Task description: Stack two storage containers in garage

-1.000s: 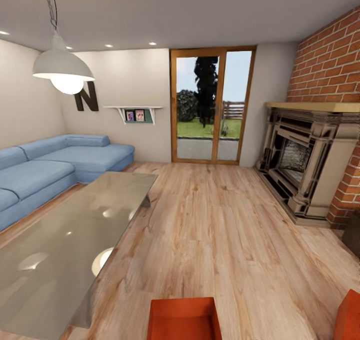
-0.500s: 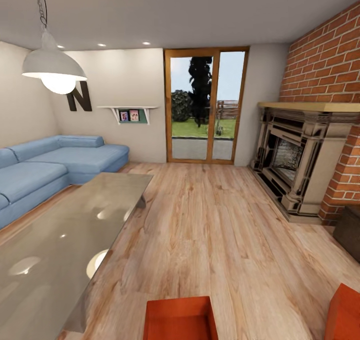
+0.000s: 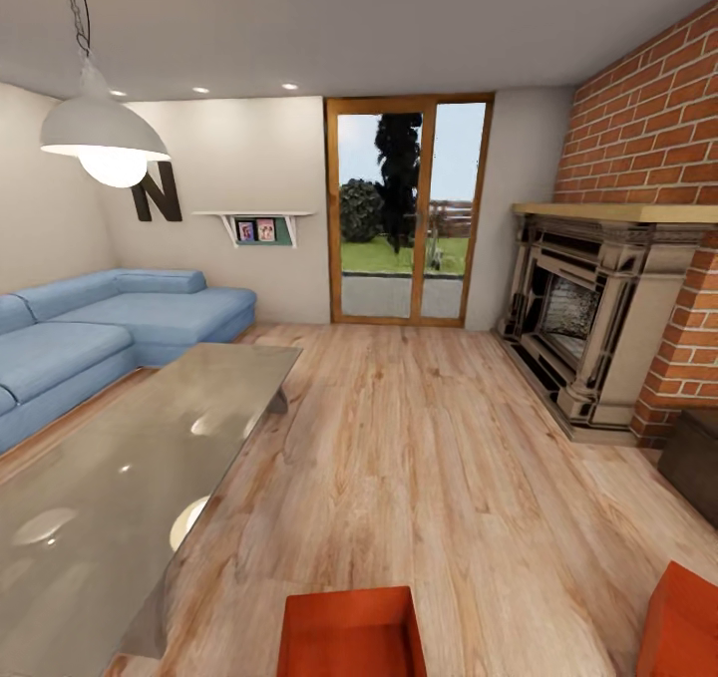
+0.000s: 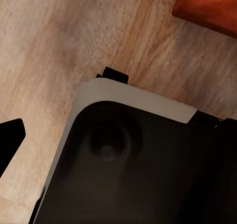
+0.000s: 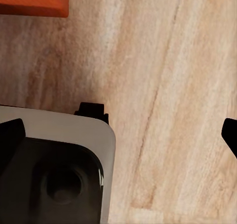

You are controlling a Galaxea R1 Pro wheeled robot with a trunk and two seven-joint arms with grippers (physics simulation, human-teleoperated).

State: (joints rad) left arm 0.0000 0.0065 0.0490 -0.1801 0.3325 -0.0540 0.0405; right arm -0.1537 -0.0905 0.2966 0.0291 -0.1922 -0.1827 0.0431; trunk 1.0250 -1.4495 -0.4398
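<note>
Sofa: a blue corner sofa (image 3: 110,323) fills the far left of the living room, well clear of the robot's route.

Coffee table: the glass coffee table (image 3: 120,468) runs along the left, its near corner close to the left-hand box. The robot's base could clip that corner if it swings left while closing in (glass edges read faintly in these renders).

Left pincer: a dark tip (image 4: 11,144) sits at the frame edge of the left wrist view, above the plank floor (image 3: 439,478); whether the pincer is spread or closed cannot be told. It grasps nothing visible.

First container: one orange-red storage container (image 3: 351,632) rests on the wood floor at the bottom centre of the head view, partly cut off by the frame. Its corner (image 4: 207,6) shows in the left wrist view, apart from the robot's base (image 4: 133,159).

Right pincer: two dark tips (image 5: 11,137) sit well apart at opposite edges of the right wrist view, so it looks released and empty.

Second container: the other box (image 3: 683,627) lies at the bottom right, also cropped.

Fireplace: the stone fireplace (image 3: 598,318) stands against the brick wall on the right, with a dark block (image 3: 693,463) near it (a possible snag when turning).

Risk: both boxes sit low and close to the base, so a blind reach could push one along the floor rather than seize it.
</note>
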